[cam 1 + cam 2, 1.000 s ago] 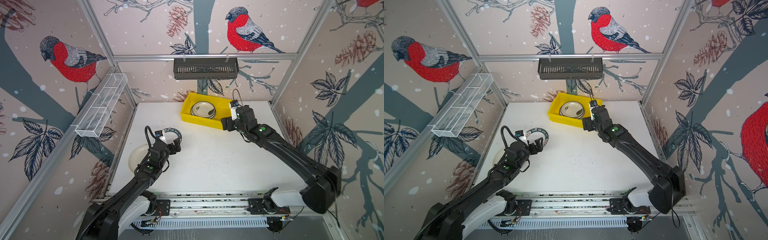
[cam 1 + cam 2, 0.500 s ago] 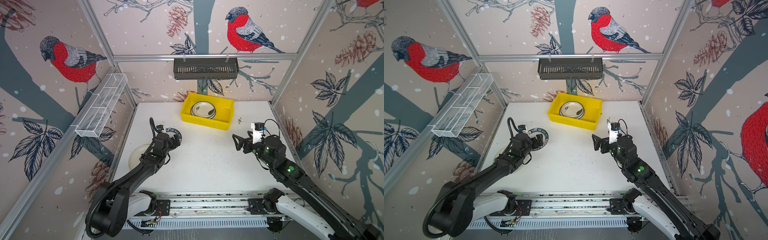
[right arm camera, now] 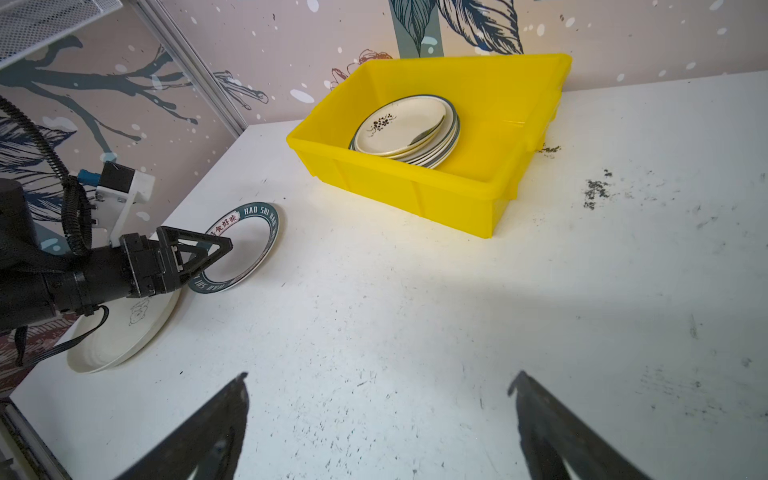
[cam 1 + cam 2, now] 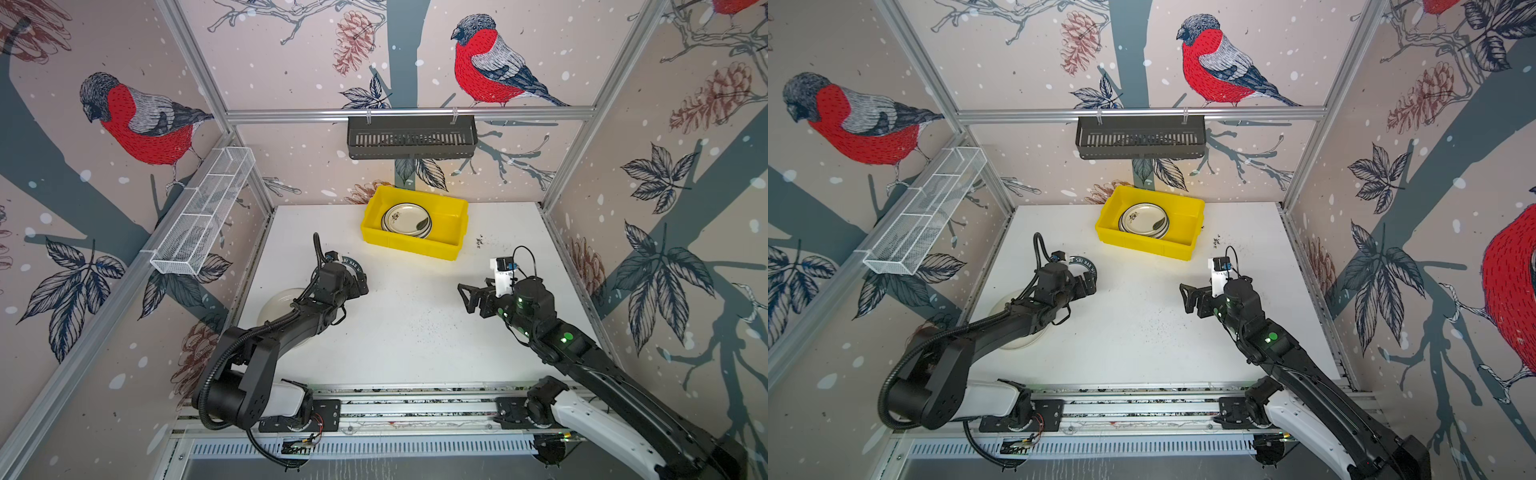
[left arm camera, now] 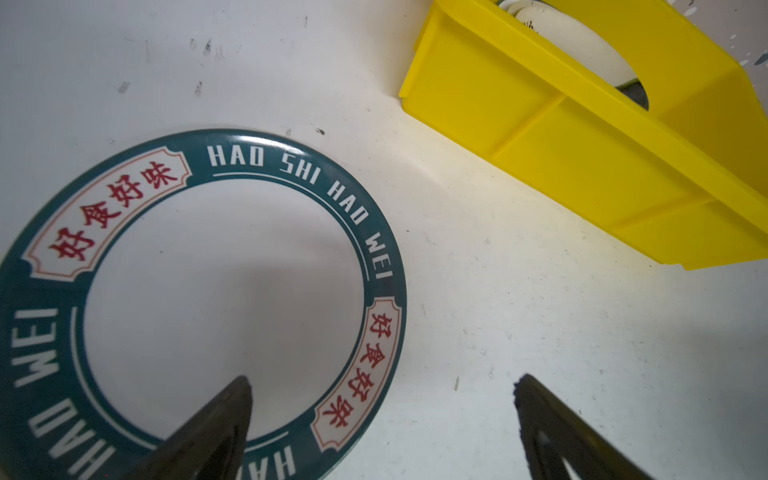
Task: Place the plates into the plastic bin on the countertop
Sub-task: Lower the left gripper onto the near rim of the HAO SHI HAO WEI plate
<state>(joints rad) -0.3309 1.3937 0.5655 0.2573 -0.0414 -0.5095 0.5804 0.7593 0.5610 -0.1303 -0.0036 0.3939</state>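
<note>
left gripper (image 5: 382, 382) wide open, empty, one finger over the teal-rimmed plate (image 5: 232, 166) | right gripper (image 3: 379, 376) open too, above bare countertop (image 3: 457, 311) | cream plate (image 3: 124, 332) just beside the teal one | plate stack (image 3: 399, 124) sits in yellow bin (image 3: 415, 195)

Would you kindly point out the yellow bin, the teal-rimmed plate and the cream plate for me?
yellow bin (image 3: 415, 193), right wrist view, near outer wall.
teal-rimmed plate (image 5: 224, 286), left wrist view, white centre.
cream plate (image 3: 124, 336), right wrist view, bare inner surface.

Top views look down on the whole countertop (image 4: 415, 332); 2 low wrist views share the plastic bin (image 5: 582, 158).
</note>
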